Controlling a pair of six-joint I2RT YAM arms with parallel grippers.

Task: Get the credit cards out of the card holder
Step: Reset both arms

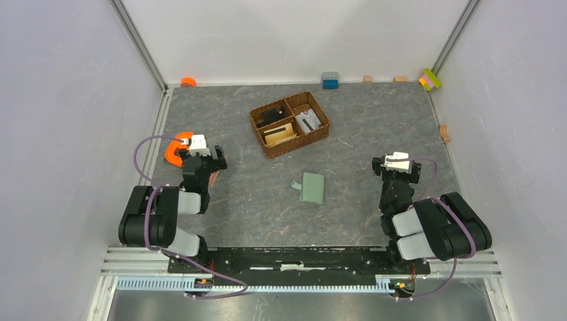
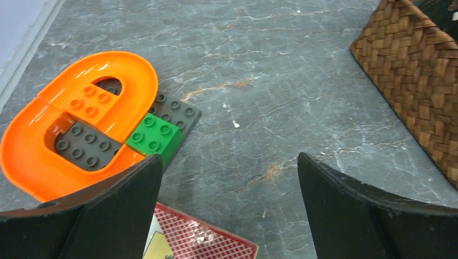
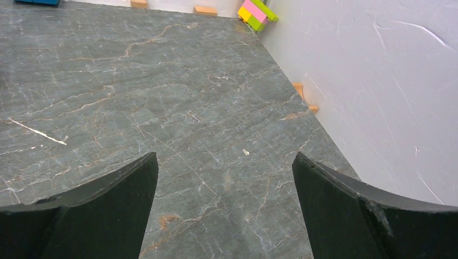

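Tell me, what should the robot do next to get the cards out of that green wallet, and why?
Probably reach the right gripper toward the card holder. It looks shut, lying untouched on the table between the arms, and both this gripper and the left gripper are open and empty.

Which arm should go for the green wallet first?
Right, probably. The right gripper is open and looks slightly nearer the flat sage-green wallet, with only table between; the left gripper, also open, sits by the orange toy.
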